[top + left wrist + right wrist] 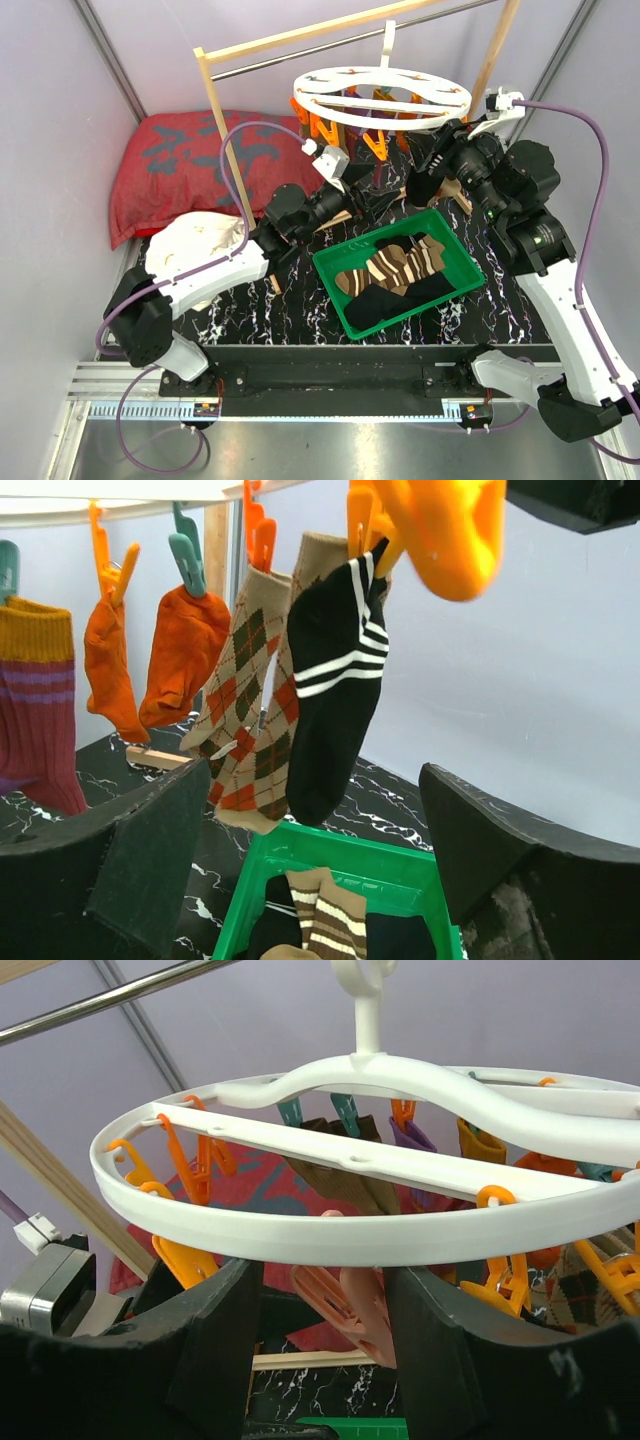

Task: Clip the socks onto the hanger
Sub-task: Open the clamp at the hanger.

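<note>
Left gripper (312, 790) is wide open with nothing in it, sitting just near of the socks already clipped up: a black striped sock (335, 680), argyle ones (250, 680), orange ones (185, 650). The hanger (330, 1240) hangs off the metal rod (300, 55) at the far side. Right gripper (322, 1280) is halfway open under the ring with a peach clip (345, 1310) between the jaws; can't tell if it's pinching it. More socks (395, 270) lie in the green bin (335, 270).

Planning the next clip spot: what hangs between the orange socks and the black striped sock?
Two brown argyle socks, hanging side by side; the left wrist view shows them.
</note>
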You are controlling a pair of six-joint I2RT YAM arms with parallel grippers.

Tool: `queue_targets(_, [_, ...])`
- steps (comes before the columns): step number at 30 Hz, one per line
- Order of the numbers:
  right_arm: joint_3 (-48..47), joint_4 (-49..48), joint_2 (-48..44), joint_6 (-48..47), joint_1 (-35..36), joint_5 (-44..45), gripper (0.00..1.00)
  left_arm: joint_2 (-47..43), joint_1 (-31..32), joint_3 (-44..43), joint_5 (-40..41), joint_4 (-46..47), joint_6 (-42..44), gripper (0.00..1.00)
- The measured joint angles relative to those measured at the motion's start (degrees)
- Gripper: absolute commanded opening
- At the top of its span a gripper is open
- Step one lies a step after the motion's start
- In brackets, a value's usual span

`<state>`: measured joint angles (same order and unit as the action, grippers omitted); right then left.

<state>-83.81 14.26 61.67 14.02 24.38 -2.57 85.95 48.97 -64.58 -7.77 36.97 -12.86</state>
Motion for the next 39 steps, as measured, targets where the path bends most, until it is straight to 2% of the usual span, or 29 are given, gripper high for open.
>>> queue_targets(2, [0.39,-0.15,0.0,0.0,0.0,0.5,0.54,0.33,0.13,-0.04,-0.04,-0.04,0.02,0.9])
queue_targets(13, [3.1,-1.16,0.02,0.63,0.0,3.28,0.23,1.25,0.68,-0.98,-0.63,0.11,1.07,0.91])
queue_targets(23, [6.01,-2.47,-0.79,1.62,0.0,5.03,0.01,2.78,1.07,-0.98,-1.46,3.96,2.25,0.91])
queue_targets(33, [8.07,-3.43,-2.38,3.17,0.0,5.03,0.0,6.88,1.2,-2.75,-1.4,10.51,5.11,0.87])
queue_targets(39, [9.6,-4.24,-2.8,4.0,0.0,4.96,0.0,8.96,1.68,-4.59,-0.61,13.64,5.53,0.8])
